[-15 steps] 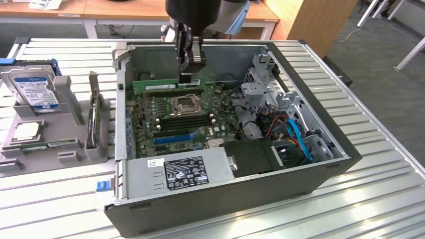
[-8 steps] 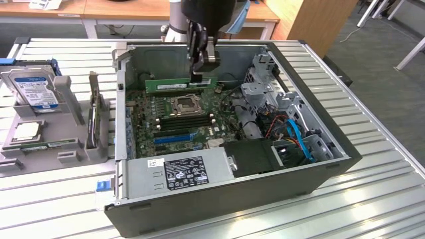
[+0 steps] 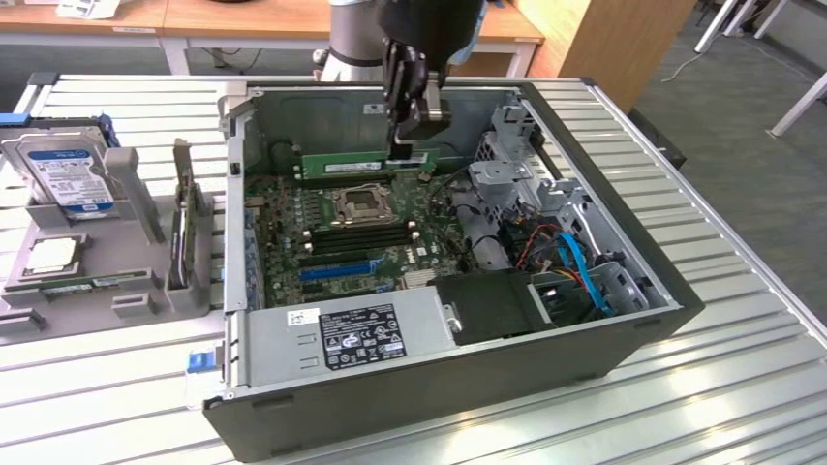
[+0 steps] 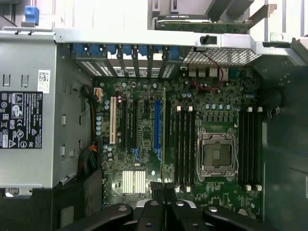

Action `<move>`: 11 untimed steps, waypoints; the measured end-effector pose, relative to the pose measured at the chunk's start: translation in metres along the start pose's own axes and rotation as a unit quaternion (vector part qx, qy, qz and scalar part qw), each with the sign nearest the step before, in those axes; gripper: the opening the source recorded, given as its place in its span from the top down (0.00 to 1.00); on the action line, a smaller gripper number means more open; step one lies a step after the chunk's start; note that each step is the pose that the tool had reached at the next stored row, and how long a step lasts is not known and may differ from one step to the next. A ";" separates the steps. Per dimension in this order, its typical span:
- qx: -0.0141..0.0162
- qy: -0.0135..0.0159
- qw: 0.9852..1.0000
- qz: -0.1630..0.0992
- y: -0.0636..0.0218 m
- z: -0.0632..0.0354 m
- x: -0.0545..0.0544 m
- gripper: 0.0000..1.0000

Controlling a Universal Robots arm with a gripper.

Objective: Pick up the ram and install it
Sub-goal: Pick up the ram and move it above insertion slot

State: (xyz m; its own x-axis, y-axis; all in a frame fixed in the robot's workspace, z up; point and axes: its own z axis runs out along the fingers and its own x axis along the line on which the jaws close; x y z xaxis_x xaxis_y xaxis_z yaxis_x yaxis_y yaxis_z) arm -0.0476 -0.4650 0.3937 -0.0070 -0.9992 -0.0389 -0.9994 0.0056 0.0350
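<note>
Closest in, the gripper (image 4: 164, 204) was clenched on the ram (image 3: 364, 166), held on edge at the exterior view's upper middle, its long axis running left-right, parallel to the black memory slots (image 3: 355, 232) lower on the motherboard (image 3: 282, 218)

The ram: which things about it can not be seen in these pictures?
Exterior view: the gripper hides the stretch of the ram that it clamps.
Wrist view: the ram stands edge-on; its chips and label are hidden.
Both views: how far its lower edge is from the memory slots cannot be judged.
</note>
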 end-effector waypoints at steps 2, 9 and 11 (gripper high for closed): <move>0.000 0.000 1.000 0.000 -0.0037 -0.0001 0.000 0.88; 0.000 0.000 1.000 0.000 -0.0041 0.0000 -0.001 0.88; 0.000 0.000 1.000 0.000 -0.0041 0.0001 -0.004 0.88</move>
State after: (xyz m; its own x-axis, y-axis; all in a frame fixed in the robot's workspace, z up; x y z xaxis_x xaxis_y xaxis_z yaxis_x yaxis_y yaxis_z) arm -0.0435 -0.4610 0.3936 -0.0077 -0.9992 -0.0388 -0.9994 0.0063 0.0351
